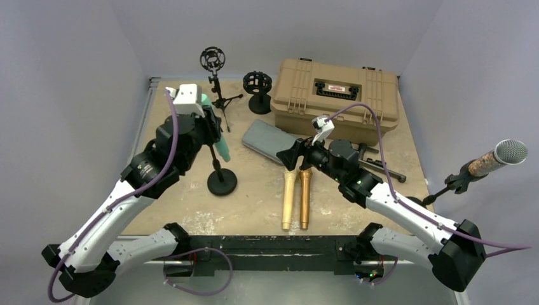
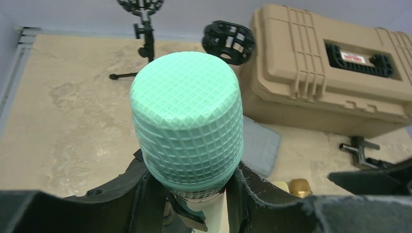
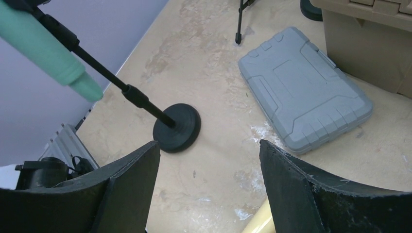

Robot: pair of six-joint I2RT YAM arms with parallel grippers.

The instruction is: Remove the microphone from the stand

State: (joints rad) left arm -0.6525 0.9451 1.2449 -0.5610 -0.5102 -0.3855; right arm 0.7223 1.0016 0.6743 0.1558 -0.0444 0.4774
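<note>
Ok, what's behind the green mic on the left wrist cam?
A black shock mount and the tan case stand behind the green mic. A grey case lies there too, partly covered by the head. The table straight behind the head is hidden.

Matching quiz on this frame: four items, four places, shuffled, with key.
1 green microphone
2 grey case
3 silver-headed microphone
4 tan box

A lying flat, centre
B between the left gripper fingers
C back right, lid shut
D clipped on a stand, far right

Pairs: 1-B, 2-A, 3-D, 4-C
</note>
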